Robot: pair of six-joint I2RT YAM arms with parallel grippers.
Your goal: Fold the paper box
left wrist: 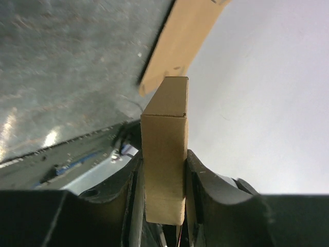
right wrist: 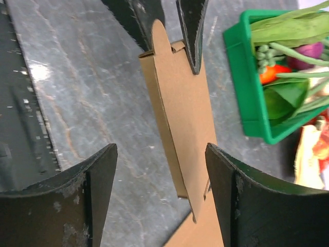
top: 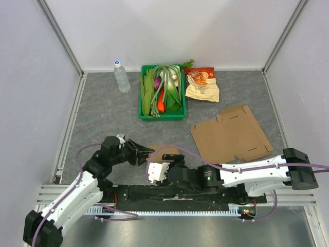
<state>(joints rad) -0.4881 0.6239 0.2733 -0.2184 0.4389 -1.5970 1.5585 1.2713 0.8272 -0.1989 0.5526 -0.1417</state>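
Lower centre of top view: narrow brown folded cardboard box clamped at one end by left end effector; right end effector spread open, box flanked by its fingers.

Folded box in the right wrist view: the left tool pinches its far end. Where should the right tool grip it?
Probably the near, free end of the folded box, approached along its length from opposite the left tool. The right tool straddles that end with jaws open, and the box is narrower than their gap.
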